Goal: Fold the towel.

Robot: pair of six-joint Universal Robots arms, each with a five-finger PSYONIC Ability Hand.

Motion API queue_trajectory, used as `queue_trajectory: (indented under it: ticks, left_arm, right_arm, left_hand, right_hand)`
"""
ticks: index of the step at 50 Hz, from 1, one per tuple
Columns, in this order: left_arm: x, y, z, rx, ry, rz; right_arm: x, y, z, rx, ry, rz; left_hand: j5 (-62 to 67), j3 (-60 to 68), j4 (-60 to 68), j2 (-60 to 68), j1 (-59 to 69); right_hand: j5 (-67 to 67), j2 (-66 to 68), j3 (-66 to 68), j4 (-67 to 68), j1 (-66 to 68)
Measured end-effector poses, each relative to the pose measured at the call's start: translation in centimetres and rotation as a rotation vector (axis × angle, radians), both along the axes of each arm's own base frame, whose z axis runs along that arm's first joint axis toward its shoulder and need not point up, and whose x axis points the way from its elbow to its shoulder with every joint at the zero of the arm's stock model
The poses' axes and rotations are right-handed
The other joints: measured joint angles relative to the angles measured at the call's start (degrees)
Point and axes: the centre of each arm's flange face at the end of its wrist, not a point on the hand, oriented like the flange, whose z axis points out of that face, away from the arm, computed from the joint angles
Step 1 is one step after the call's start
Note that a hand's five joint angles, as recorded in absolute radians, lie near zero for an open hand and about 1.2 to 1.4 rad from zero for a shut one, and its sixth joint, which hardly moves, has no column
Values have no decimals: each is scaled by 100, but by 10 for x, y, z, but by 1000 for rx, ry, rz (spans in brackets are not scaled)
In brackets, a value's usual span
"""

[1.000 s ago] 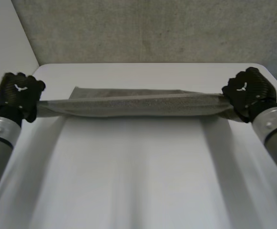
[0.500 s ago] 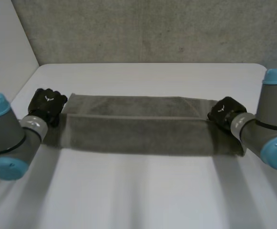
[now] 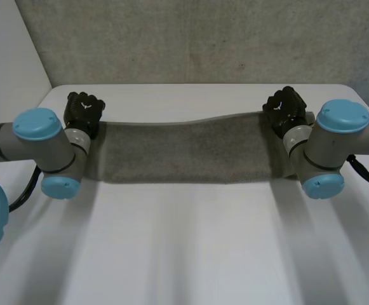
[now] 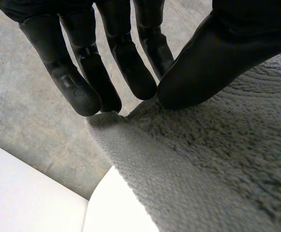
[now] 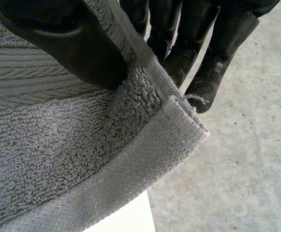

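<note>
A grey towel (image 3: 184, 151) is stretched wide between my two hands above the white table (image 3: 184, 241), its top edge sagging a little on the left half. My left hand (image 3: 84, 111) pinches the towel's upper left corner; in the left wrist view the thumb (image 4: 213, 63) presses the towel (image 4: 213, 169) against the fingers (image 4: 77, 82). My right hand (image 3: 286, 108) holds the upper right corner; in the right wrist view the thumb (image 5: 67, 38) clamps the towel (image 5: 58, 145) against the fingers (image 5: 217, 53) at its hemmed edge.
A grey concrete wall (image 3: 197, 38) rises behind the table's far edge. Both forearms reach over the table's sides, with bare tabletop in front of the hanging towel.
Both hands have moved forward and down with the towel. What was a flat, narrow band one second ago now hangs as a wider sheet facing the camera.
</note>
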Motion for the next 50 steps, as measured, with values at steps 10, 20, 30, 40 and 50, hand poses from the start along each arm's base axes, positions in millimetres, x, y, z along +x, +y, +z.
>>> queue_trajectory:
  ticks: [10,20,30,40,50]
  left_arm:
    - [-13,6,-20,12,-65,-34]
    - [-18,11,2,-57,-61,-35]
    - [-6,40,53,-69,82,-40]
    - [14,87,67,28,220,-42]
    - [28,122,64,107,225,-26]
  right_arm:
    - [1,-8,-32,39,20,-13]
    - [-6,-3,-27,53,17,-79]
    - [-13,34,37,53,-101,-68]
    - [-24,88,58,311,-281,18]
    - [-53,92,39,548,-334,-73]
  left_hand:
    - [-5712,-6044,-5960,-5891,-5464]
    - [-7209,-7462,-7214,-7237,-6697]
    - [-7217,-7465,-7214,-7255,-6717]
    - [-7216,-7465,-7214,-7255,-6717]
    - [-7208,-7465,-7214,-7255,-6717]
  right_hand:
    - [-4386,-4245,-4120,-4078,-4097]
    - [-6484,-6271,-6283,-6250,-6223]
    - [-6484,-6271,-6283,-6250,-6242]
    - [-6484,-6291,-6283,-6250,-6242]
    - [-6464,-6273,-6268,-6237,-6180]
